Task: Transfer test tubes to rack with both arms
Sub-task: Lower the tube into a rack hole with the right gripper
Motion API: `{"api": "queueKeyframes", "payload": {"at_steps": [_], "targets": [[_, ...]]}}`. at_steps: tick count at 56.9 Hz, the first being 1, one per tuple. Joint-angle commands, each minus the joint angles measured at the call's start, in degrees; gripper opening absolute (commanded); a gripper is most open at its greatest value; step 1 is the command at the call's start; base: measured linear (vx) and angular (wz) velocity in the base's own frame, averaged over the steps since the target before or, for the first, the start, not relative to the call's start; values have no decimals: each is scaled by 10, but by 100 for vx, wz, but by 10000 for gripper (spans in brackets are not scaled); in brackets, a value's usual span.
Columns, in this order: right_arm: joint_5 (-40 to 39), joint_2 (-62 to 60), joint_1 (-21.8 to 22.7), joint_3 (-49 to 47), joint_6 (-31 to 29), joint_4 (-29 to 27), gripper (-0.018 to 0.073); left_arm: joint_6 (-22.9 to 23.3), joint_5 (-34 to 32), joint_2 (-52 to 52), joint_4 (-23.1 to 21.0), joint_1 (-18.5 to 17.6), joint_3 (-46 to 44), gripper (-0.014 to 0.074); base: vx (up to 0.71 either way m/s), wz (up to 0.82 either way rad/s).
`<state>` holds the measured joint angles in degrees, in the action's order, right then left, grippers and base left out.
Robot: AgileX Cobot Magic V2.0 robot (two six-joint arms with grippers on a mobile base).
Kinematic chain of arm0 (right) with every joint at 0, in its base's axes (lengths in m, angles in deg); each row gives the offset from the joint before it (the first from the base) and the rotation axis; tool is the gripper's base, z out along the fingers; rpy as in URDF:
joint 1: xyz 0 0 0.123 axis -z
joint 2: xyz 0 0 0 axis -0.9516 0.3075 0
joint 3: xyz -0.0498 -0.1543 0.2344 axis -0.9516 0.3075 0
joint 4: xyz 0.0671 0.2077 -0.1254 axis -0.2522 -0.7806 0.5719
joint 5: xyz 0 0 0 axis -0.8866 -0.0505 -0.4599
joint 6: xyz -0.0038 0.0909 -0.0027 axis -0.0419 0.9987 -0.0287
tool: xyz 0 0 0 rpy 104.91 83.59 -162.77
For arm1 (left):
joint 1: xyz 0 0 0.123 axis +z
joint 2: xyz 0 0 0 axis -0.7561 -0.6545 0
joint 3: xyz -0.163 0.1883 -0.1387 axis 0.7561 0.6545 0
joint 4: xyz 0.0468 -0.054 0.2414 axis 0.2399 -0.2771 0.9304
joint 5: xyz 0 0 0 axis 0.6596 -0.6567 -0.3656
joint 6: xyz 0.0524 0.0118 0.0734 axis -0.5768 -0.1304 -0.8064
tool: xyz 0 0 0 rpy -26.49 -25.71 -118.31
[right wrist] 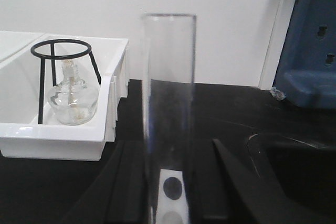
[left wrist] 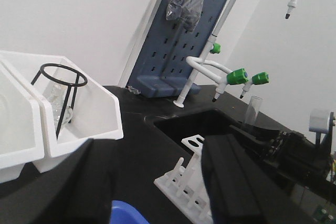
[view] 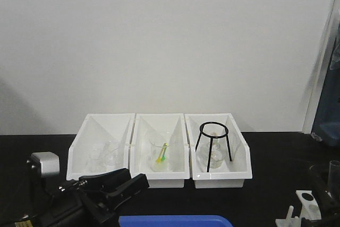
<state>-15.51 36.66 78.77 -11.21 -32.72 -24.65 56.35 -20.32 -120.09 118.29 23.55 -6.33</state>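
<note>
One test tube (right wrist: pixel 169 93) stands upright in the middle of the right wrist view. It is clear and empty, with its mouth in the upper part of the frame and its lower end running off the bottom edge. Low behind it shows the rack (right wrist: pixel 172 188), a strip of white top plate with dark round holes. The tube appears to hang over the rack, not yet let down into a hole. In the front view the same tube sits at the far right edge, above the rack's corner in the lower right.

The right gripper (right wrist: pixel 170 148) has a black finger on either side of the tube, drawn in close. The contact itself lies below the frame, so the grip is a judgement, not something seen. The left gripper (view: pixel 133 178), in the lower left of the front view beside the blue tray (view: pixel 175 220), is spread wide and has nothing in it.

Every rack hole in view is empty, so the task looks barely begun. This tube has yet to be seated, and no other tubes can be made out.
</note>
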Motion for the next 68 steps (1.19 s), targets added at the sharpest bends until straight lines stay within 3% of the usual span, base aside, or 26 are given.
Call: {"api": "queueKeyframes", "payload": {"at_steps": [1, 27, 45, 57, 68], "targets": [[-73, 4, 2, -14, 10, 2, -6, -2, -39, 14, -18, -2, -18, 467, 0, 0], [-151, 93, 2, -14, 25, 3, -6, -2, -39, 14, -18, -2, -18, 467, 0, 0], [-126, 101, 2, -14, 25, 8, 12, -2, -39, 14, -18, -2, -18, 467, 0, 0], [-78, 101, 2, -14, 25, 8, 102, -2, -39, 14, -18, -2, -18, 467, 0, 0], [-73, 101, 2, -14, 25, 8, 258, -2, -39, 14, -18, -2, -18, 467, 0, 0]]}}
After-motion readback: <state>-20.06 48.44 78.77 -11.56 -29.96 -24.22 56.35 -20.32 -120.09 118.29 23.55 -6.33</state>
